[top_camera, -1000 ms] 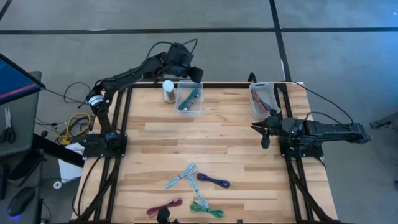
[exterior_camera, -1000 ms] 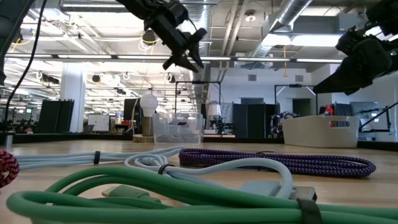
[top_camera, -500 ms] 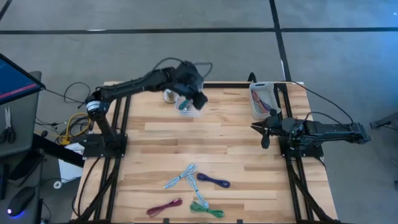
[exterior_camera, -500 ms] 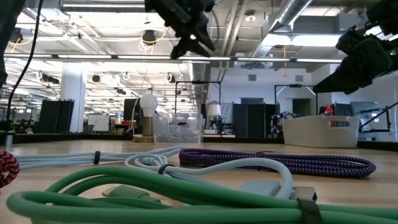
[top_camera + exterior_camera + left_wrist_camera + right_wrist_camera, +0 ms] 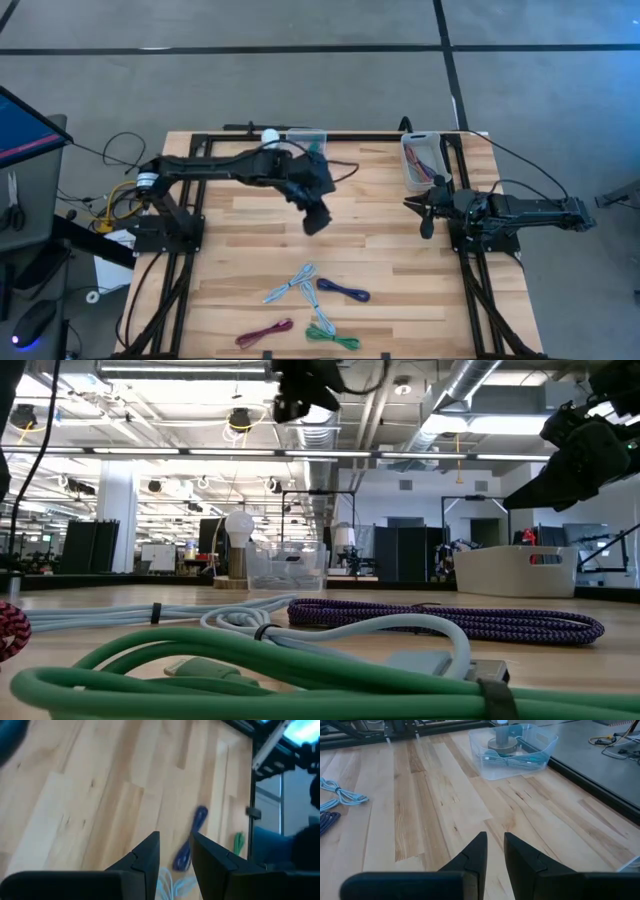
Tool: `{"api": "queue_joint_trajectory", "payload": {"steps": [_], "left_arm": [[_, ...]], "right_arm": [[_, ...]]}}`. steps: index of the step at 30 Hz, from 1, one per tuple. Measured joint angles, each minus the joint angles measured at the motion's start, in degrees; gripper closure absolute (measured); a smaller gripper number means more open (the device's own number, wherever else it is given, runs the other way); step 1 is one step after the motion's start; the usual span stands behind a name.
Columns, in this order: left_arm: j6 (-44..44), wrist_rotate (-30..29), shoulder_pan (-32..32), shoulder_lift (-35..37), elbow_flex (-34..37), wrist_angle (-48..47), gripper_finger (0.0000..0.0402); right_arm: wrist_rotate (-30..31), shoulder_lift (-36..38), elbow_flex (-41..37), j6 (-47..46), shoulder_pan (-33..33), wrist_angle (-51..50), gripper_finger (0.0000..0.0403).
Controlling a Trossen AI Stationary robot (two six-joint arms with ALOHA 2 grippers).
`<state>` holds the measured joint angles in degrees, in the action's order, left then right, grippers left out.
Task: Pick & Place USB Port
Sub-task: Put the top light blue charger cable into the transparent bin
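Note:
Several coiled USB cables lie near the table's front edge: two light blue ones [image 5: 291,284], a purple one [image 5: 344,291], a maroon one [image 5: 264,333] and a green one [image 5: 330,335]. A teal cable [image 5: 520,759] lies in the clear bin [image 5: 516,745] at the far edge. My left gripper [image 5: 315,221] hangs open over the table's middle, high above the wood, with nothing between its fingers; its wrist view shows the purple cable [image 5: 191,838] ahead. My right gripper [image 5: 425,214] rests by the right edge, its fingers a narrow gap apart and holding nothing.
A white bin [image 5: 420,160] with cables stands at the far right corner. A light bulb on a base [image 5: 238,540] stands beside the clear bin [image 5: 306,134]. Bare wood lies between the bins and the cables.
My left gripper has swung from above the clear bin at the far edge toward the table's middle and near edge, staying high and turning as it went. It carries nothing. The cables lie as before.

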<state>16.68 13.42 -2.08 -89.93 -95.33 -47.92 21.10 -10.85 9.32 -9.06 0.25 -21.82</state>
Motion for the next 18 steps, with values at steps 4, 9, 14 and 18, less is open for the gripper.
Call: {"api": "queue_joint_trajectory", "payload": {"steps": [4,9,14,18], "left_arm": [[-0.28,-3.17,1.34,3.19,0.75,-2.23,0.0296],[0.06,-4.66,1.5,10.81,4.85,-3.53,0.0296],[5.46,-10.89,1.93,19.33,11.81,-3.38,0.0296],[12.64,-13.86,4.21,23.71,18.05,-1.45,0.0296]], "right_arm": [[-0.02,0.0,0.0,-0.02,0.0,0.02,0.0345],[-0.02,0.0,0.0,-0.02,0.02,0.02,0.0345],[-0.02,0.02,0.0,-0.02,0.0,0.06,0.0345],[-0.02,0.0,0.0,-0.02,0.0,0.07,0.0345]]}}
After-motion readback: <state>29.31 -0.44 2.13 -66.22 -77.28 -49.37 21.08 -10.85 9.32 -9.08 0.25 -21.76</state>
